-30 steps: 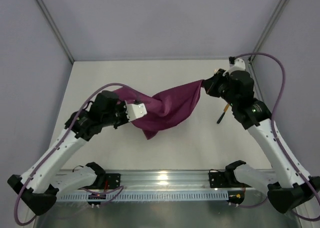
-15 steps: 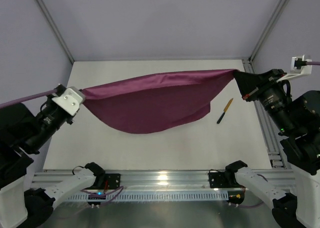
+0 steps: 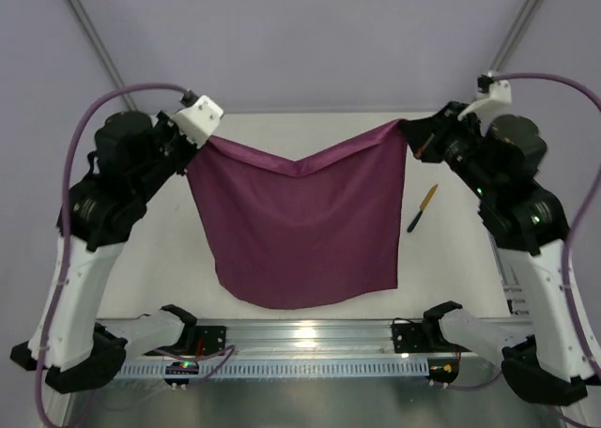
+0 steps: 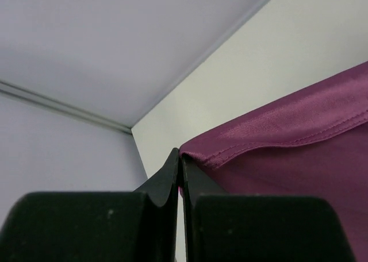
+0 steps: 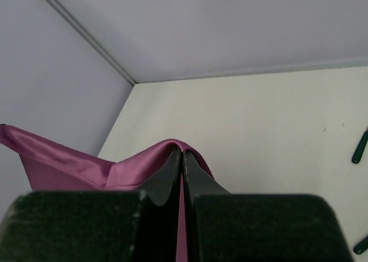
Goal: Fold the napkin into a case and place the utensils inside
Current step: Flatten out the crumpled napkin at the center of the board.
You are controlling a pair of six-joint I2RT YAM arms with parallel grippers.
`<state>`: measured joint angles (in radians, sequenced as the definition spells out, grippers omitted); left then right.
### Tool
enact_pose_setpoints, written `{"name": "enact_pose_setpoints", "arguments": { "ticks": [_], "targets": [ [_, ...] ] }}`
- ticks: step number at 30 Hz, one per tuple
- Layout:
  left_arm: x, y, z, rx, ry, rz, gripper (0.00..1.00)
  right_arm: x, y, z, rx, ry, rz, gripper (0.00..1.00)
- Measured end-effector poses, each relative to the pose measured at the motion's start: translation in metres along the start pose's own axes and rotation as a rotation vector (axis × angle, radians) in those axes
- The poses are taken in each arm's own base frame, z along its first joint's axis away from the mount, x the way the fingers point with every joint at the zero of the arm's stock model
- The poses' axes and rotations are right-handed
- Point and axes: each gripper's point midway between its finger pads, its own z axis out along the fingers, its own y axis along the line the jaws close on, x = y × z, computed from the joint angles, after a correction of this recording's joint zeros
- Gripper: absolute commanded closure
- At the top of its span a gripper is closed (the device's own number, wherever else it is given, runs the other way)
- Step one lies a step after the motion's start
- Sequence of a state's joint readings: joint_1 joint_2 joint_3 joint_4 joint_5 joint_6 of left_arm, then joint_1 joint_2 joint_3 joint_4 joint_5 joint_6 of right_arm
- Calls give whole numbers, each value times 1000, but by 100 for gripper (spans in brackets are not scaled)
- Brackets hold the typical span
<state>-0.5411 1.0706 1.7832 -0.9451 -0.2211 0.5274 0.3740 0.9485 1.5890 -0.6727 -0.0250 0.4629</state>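
Magenta napkin hanging spread between two arms, left gripper pinching its upper left corner, right gripper pinching the upper right, top edge sagging mid-span, knife lying on white table just right of the cloth

A: Where does your top view sit?
B: High behind the arm bases, looking down on the whole desk.
A: Your wrist views?
B: Close behind their fingers, facing the far wall; all share the napkin.

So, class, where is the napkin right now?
In the top view the napkin hangs mid-table, its top corners held by the left pincer and right pincer; the knife lies to its right.
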Motion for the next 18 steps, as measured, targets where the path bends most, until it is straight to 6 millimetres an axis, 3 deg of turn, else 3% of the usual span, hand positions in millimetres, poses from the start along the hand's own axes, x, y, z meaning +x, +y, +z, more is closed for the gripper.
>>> {"name": "enact_pose_setpoints", "arguments": {
  "ticks": [3, 5, 8, 12, 18],
  "targets": [
    [30, 7, 58, 0, 122, -26, 100, 26, -27, 63, 73, 85, 5, 96],
    [60, 16, 100, 0, 205, -65, 100, 53, -59, 107, 135, 153, 22, 96],
    [111, 23, 150, 14, 300, -118, 100, 107, -116, 152, 235, 269, 65, 96],
    [173, -1, 202, 102, 403, -156, 100, 184, -180, 187, 343, 421, 135, 97],
    [228, -44, 264, 220, 478, -188, 100, 248, -227, 226, 401, 524, 190, 97]
  ]
}}
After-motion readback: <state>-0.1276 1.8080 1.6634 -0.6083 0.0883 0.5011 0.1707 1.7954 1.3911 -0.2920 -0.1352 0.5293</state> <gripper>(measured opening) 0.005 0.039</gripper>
